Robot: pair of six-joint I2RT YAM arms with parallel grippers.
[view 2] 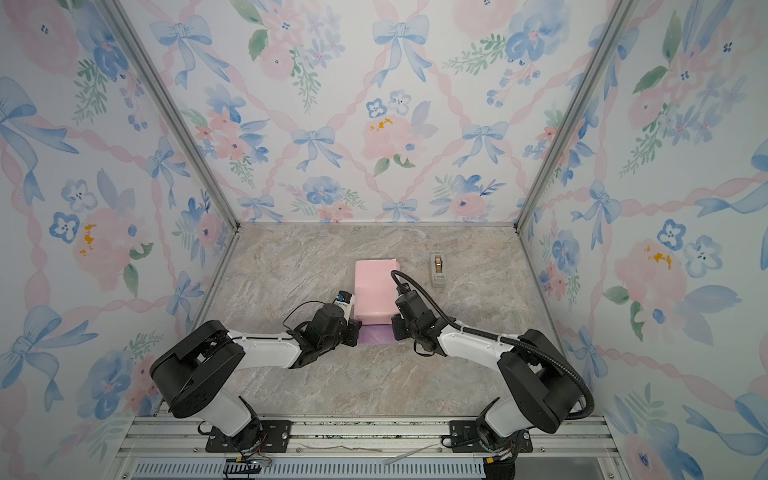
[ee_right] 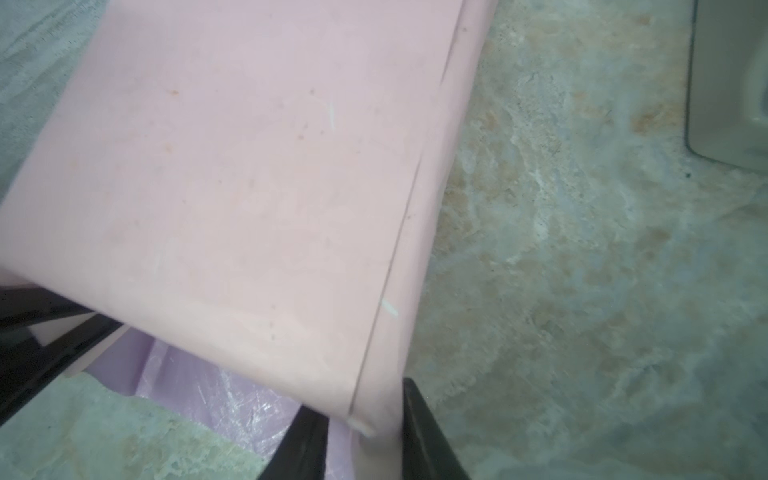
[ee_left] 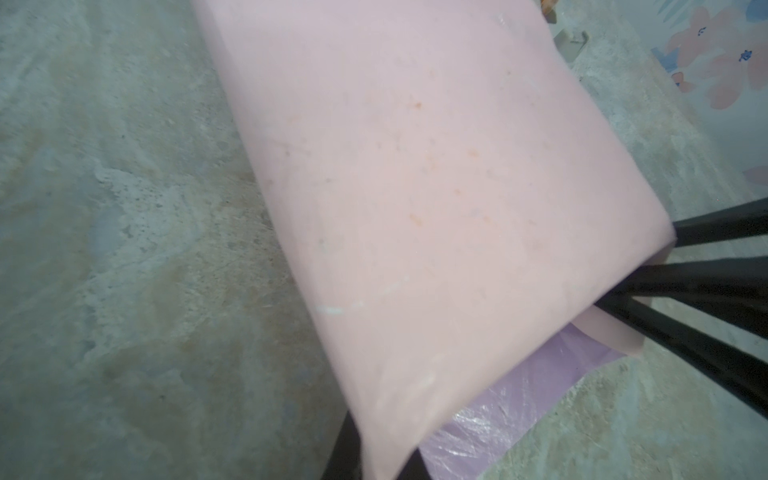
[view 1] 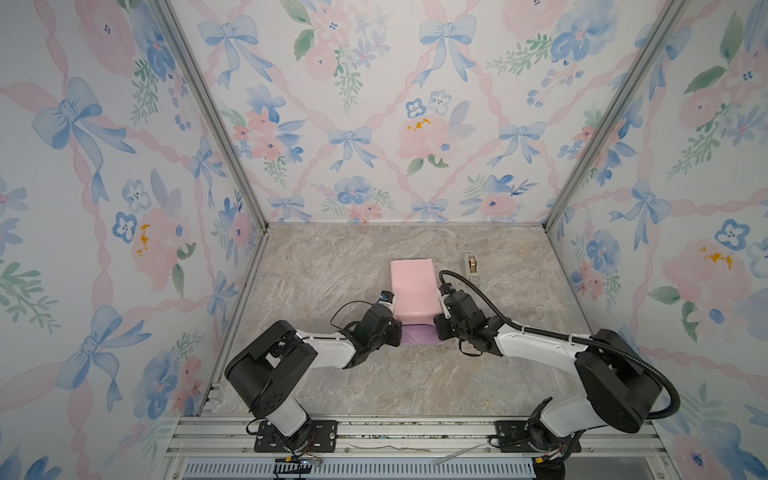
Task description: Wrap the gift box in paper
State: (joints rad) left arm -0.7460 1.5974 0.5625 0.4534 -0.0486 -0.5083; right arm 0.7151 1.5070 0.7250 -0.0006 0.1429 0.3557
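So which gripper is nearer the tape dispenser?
Right. The right gripper is at the paper's near-right corner, in front of the tape dispenser; the left gripper is at the near-left corner, farther across.

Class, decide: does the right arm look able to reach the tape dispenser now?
Probably yes: bare table lies between the right claw and the tape dispenser. But a corner of the paper sits between its fingers, so it must let go first.

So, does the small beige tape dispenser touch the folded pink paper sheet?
No, the tape dispenser stands apart on the marble table, beside the paper.
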